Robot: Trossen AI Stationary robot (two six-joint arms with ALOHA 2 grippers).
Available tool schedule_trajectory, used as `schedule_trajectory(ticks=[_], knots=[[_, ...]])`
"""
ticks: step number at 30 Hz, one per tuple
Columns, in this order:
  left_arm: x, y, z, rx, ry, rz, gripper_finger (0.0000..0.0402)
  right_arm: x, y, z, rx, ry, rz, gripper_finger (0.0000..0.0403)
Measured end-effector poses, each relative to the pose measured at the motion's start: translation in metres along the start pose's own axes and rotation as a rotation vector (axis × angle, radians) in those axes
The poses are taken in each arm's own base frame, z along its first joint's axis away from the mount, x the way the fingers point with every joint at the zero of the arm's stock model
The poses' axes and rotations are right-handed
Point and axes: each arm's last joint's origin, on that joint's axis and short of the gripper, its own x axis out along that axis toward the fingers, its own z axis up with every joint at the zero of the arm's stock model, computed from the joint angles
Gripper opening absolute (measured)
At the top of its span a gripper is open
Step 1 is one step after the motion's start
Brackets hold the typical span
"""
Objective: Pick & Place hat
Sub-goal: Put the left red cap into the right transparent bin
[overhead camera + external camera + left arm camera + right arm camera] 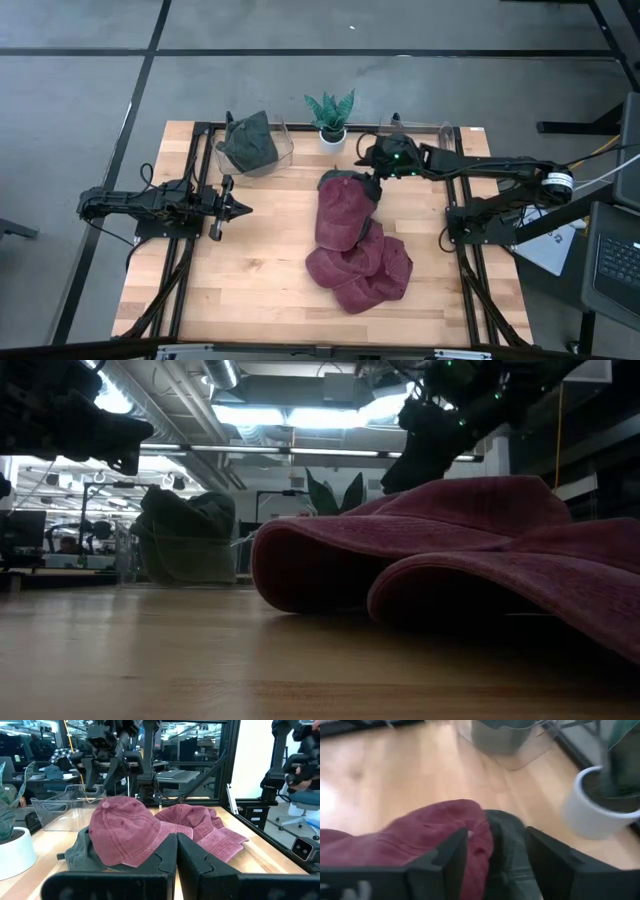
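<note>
I have the right claw (pixel 495 857) half open and still opening above the stacked hats (pixel 350 245), left claw (pixel 238 209) shut and parked; next move, I judge: close and lift.

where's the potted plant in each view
High: potted plant at the table's far edge, between the two clear bins.
Low: leaves behind the red caps.
Left wrist: white pot at the edge.
Right wrist: white pot beyond the fingers.
Shared landmark: the red caps.
</note>
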Motion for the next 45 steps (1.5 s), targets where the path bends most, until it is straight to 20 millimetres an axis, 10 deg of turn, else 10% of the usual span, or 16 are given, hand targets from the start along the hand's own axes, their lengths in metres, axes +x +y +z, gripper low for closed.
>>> schedule_trajectory(ticks=[12, 23, 39, 45], knots=[[0.000, 0.000, 0.000, 0.000, 0.000, 0.000, 0.0006, 0.038, 0.023, 0.019, -0.119, 0.198, -0.048, 0.0311], [0.000, 0.000, 0.000, 0.000, 0.000, 0.000, 0.0006, 0.050, 0.024, 0.010, -0.105, 0.329, -0.029, 0.0321], [0.000, 0.000, 0.000, 0.000, 0.000, 0.000, 0.0006, 0.049, 0.029, 0.010, -0.054, 0.323, 0.063, 0.0028], [0.000, 0.000, 0.000, 0.000, 0.000, 0.000, 0.0006, 0.045, 0.031, 0.019, -0.065, 0.246, 0.101, 0.0051]])
